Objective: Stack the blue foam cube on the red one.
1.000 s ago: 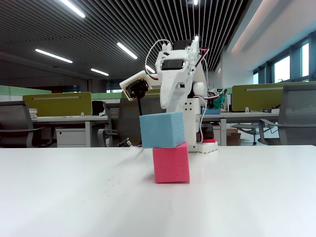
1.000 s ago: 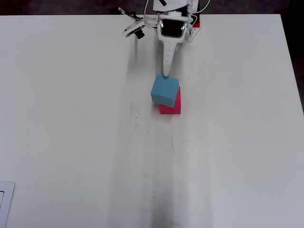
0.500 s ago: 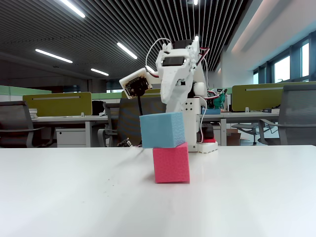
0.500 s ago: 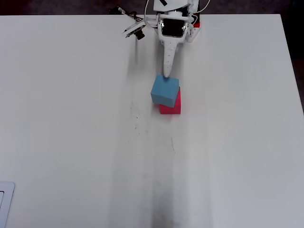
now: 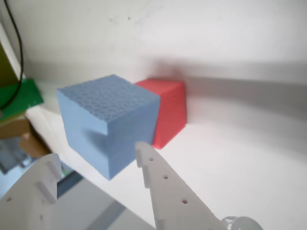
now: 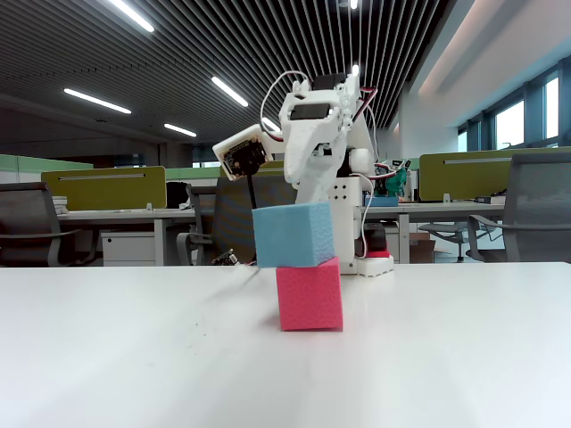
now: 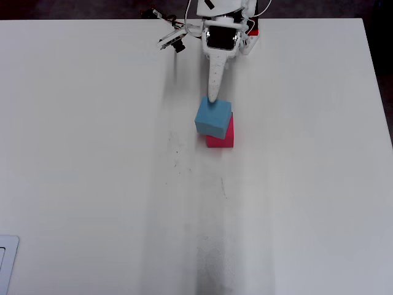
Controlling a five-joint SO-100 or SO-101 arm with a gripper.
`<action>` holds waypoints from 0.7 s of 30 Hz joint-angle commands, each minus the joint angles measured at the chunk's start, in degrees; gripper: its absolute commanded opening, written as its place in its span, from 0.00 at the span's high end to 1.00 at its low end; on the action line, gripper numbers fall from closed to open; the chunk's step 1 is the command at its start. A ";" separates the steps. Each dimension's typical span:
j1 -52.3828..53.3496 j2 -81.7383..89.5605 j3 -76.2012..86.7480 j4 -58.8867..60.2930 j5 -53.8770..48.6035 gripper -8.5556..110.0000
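Pulled back slightly, the hand point(image 5: 98, 163) hangs empty, fingers spread, just behind the blue foam cube point(image 5: 109, 122) resting on the red one point(image 5: 169, 109).

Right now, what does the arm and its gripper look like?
The arm is white plastic with dark motor faces showing. White, red and black cables loop over its top. A small dark camera in a white housing sticks out to one side in the fixed view. The gripper has two flat white fingers, tapering to points, with small holes along them.
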 commanded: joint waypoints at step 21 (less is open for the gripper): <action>0.26 0.35 3.60 -3.08 0.53 0.74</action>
